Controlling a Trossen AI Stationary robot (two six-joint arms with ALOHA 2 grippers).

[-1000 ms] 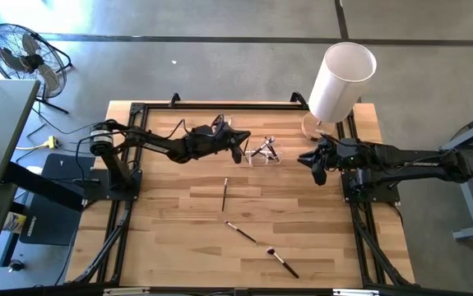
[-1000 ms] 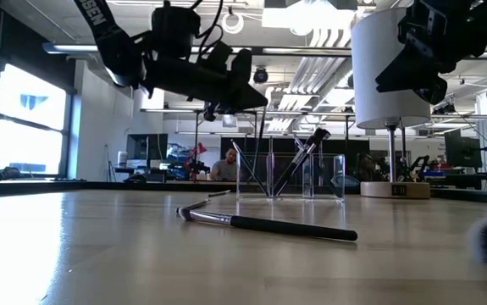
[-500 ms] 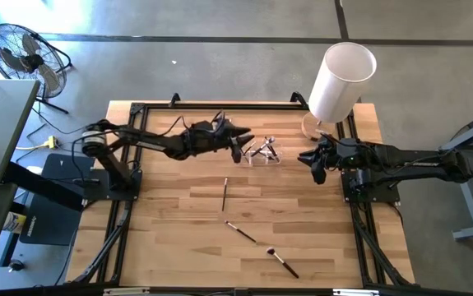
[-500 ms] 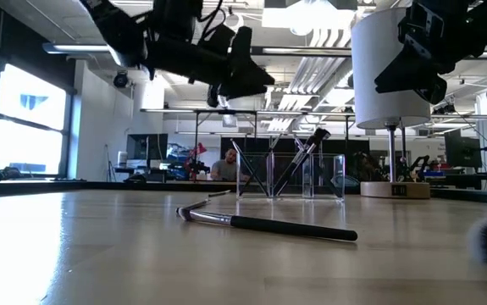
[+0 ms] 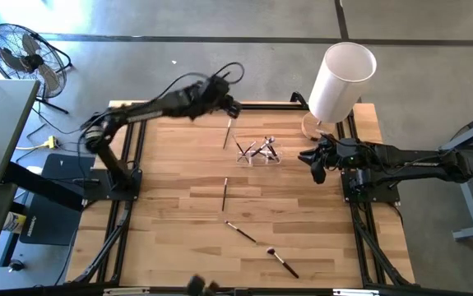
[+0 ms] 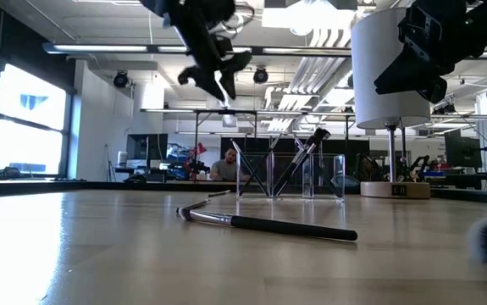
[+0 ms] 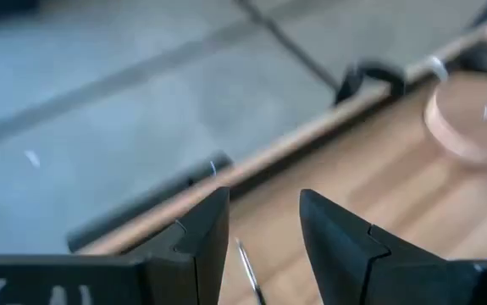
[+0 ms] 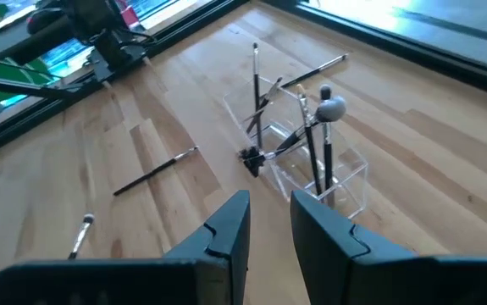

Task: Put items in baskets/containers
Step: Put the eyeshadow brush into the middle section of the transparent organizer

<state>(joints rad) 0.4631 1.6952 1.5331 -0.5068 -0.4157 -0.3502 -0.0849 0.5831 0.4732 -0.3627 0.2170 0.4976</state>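
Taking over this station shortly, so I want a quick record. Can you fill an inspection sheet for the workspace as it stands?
Surface: light wooden table, black frame rails along its edges.
Job's things: clear plastic container holding several thin brushes; three thin makeup brushes lie loose on the wood; another shows by the container.
Clutter: tall white cylinder at the back right corner.
Grippers: left gripper raised near the back edge, open, holding nothing; right gripper open, beside the container.
Cables: black loops on the left arm.
Surroundings: floor fan beyond the table.
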